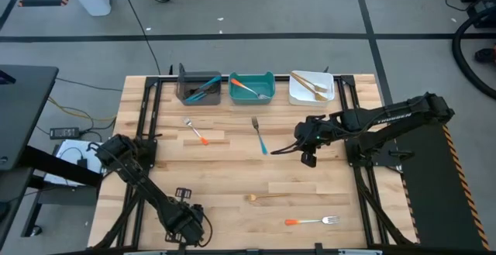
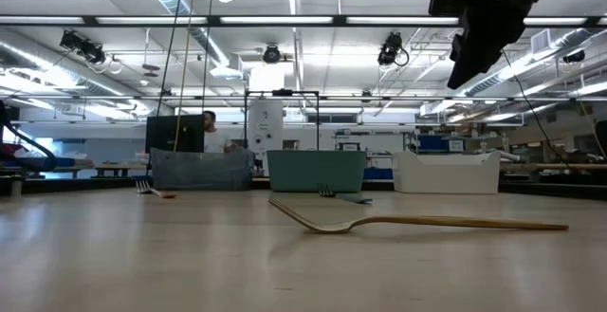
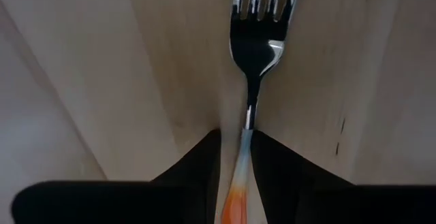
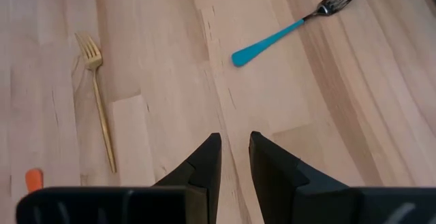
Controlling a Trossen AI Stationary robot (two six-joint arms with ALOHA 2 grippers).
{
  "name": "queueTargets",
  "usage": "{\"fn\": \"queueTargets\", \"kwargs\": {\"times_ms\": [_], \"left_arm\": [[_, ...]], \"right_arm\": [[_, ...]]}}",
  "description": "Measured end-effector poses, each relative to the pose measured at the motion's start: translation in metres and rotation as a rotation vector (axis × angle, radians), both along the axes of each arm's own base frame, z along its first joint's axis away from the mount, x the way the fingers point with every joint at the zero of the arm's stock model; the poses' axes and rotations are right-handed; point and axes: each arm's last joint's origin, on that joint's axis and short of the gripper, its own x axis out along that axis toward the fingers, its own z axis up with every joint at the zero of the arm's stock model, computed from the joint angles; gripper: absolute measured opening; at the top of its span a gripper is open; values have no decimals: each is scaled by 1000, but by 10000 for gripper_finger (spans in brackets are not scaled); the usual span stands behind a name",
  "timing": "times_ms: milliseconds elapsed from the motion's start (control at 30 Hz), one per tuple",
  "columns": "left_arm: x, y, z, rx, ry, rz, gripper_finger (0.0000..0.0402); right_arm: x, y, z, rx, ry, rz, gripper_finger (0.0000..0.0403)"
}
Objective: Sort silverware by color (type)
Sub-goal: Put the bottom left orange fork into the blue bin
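A fork with silver tines and an orange handle (image 3: 257, 47) lies on the wood near the table's front left corner. My left gripper (image 1: 186, 225) points down over it, open, one finger on each side of the fork's neck (image 3: 236, 139); the high view hides this fork under the gripper. My right gripper (image 1: 308, 159) hangs open above the table's middle right, holding nothing (image 4: 235, 142). Loose on the table lie a blue-handled fork (image 1: 260, 136), a gold fork (image 1: 267, 198) and two more orange-handled forks (image 1: 198, 131) (image 1: 310, 221). My left gripper's fingers (image 3: 197, 163) come from above and stand along either side of the fork's neck (image 3: 248, 118), where silver meets orange. Whether they touch it I cannot tell. The fork lies flat on the table.
Along the far edge stand a grey bin (image 1: 180, 77) with blue forks, a teal bin (image 1: 270, 77) with an orange one, and a white bin (image 1: 332, 92) with gold ones. Black frame rails run down both table sides. A person shows in the room beyond (image 2: 211, 127).
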Motion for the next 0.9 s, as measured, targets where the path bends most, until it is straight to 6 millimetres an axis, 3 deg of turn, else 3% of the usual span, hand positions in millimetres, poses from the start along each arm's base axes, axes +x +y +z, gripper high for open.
{"fn": "queueTargets", "kwargs": {"times_ms": [267,433,633,900], "left_arm": [[1,14,-11,-38,70,54,17],[11,21,-4,-59,59,89,12],[32,31,21,-125,-91,153,11],[51,76,69,-105,-327,345,10]], "right_arm": [[-1,4,0,-3,1,18,84],[-1,6,0,-7,0,24,84],[-1,5,0,-21,1,16,84],[0,6,1,-12,-18,7,84]]}}
